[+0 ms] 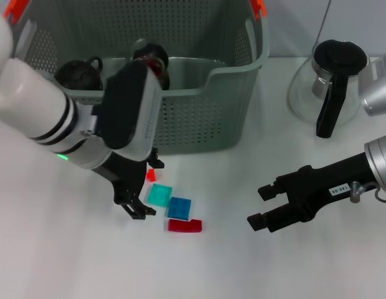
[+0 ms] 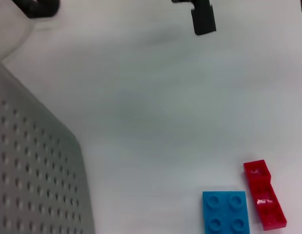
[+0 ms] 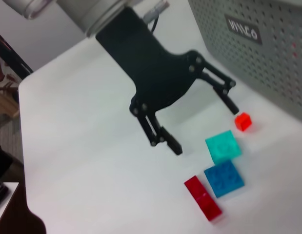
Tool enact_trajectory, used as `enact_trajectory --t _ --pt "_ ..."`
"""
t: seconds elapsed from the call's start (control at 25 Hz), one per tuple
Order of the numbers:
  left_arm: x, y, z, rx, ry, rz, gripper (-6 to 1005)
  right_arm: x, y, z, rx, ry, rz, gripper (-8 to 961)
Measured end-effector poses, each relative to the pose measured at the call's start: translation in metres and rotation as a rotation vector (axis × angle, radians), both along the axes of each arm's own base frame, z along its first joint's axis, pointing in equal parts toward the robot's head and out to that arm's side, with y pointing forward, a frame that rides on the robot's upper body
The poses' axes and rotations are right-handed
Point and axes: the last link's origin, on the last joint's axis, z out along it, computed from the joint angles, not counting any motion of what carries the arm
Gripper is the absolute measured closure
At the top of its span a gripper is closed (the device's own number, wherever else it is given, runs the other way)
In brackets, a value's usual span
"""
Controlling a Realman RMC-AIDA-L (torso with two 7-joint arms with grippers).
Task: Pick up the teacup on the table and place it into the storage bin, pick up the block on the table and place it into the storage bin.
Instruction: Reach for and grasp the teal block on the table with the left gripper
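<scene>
Blocks lie nearest you: red block [image 1: 184, 225], blue block [image 1: 179, 207], teal block [image 1: 159, 195] and a tiny red cube [image 1: 151, 175], all studded, flat, on the table before the bin [image 1: 199, 118]. Your left gripper [image 1: 143, 187] hangs spread and empty beside them, seemingly poised to pick. Your right gripper [image 1: 263, 205] waits open, well apart. Dark crockery [image 1: 77, 73], likely the teacup, sits inside the bin.

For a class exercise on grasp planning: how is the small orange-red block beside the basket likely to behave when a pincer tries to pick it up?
The small orange-red plastic block looks rigid, so it should not deform. Being tiny, it is probably very light and may skid on the smooth white table if nudged. Its boxy shape suggests it will not roll. The open left pincer hangs near it, so off-centre closing could flick it aside.
</scene>
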Motion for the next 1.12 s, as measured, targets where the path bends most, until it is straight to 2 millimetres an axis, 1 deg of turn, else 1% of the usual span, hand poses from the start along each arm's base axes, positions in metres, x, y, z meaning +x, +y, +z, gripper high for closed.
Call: enact_trajectory --t 0.36,0.56,0.8,1.12 --pt "0.025 0.006 -0.012 -0.035 0.132 -0.075 67 0.005 0.002 0.004 0.012 -0.014 -0.012 88" --pt "0.030 0.007 -0.017 -0.059 0.163 -0.098 66 0.007 0.000 0.002 0.016 -0.012 -0.013 88" --pt "0.031 0.005 -0.026 -0.092 0.202 -0.116 68 0.006 -0.001 0.000 0.015 -0.008 -0.012 88" --pt "0.027 0.008 -0.034 -0.093 0.216 -0.121 72 0.005 0.001 -0.004 0.021 -0.004 -0.004 87"
